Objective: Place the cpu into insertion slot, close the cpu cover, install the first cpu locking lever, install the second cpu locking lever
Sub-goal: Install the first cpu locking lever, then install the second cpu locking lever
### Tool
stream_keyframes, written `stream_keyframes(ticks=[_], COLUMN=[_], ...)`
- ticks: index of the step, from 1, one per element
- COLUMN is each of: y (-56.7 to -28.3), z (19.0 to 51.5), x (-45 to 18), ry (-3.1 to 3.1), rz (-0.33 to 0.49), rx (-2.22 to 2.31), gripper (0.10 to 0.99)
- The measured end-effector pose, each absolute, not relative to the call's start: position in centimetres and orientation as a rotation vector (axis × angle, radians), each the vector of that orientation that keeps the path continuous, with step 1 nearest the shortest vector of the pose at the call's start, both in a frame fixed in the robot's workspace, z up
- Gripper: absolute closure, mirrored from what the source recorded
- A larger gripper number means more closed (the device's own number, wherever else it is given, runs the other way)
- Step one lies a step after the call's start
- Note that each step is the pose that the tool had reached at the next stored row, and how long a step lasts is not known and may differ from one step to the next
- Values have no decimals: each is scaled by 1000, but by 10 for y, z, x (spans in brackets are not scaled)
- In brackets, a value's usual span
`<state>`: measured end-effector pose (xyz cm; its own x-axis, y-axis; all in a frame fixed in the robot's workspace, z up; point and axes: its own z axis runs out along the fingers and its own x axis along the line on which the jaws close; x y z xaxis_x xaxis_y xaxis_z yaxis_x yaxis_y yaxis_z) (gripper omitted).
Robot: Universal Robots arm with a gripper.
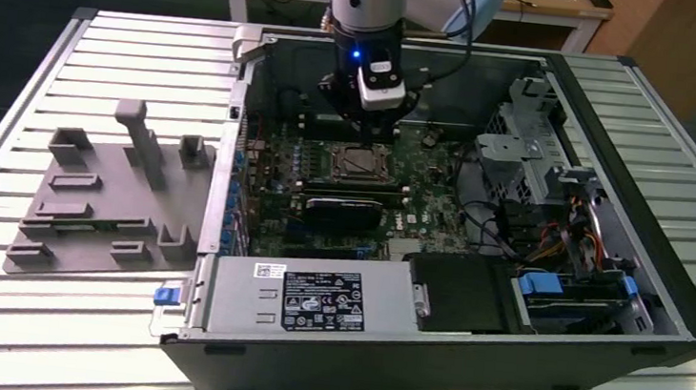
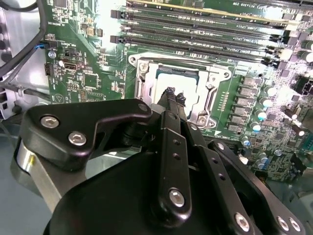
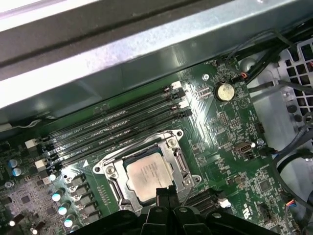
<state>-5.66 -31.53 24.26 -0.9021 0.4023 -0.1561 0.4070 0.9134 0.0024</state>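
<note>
The cpu (image 3: pixel 148 175), a silver-grey square, lies in the insertion slot (image 1: pixel 358 164) on the green board. The cpu cover (image 3: pixel 174 145), a silvery frame, lies flat around it, and the chip shows through its window. In the second wrist view the cpu (image 2: pixel 182 77) and cover (image 2: pixel 143 81) sit just beyond my fingertips. My gripper (image 3: pixel 165 192) hangs right over the socket's edge, its black fingers (image 2: pixel 169 92) pressed together with nothing seen between them. A thin metal lever wire (image 3: pixel 188 197) runs beside the tips. From the exterior view the gripper (image 1: pixel 375 136) hovers just above the socket.
Long black memory slots (image 3: pixel 112 128) run beside the socket. A black heatsink block (image 1: pixel 346 212) sits on the board near it. The open case holds a power supply (image 1: pixel 312 302), drive bays and cables (image 1: pixel 538 213). A grey fixture plate (image 1: pixel 105 200) lies on the slatted table at the exterior view's left.
</note>
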Motion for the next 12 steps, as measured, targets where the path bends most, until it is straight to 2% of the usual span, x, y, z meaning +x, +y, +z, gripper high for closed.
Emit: stream_keyframes(ticks=[12], y=[-316], z=[243], x=[-57], ry=[2922], rz=[-46], rx=[622], gripper=[984])
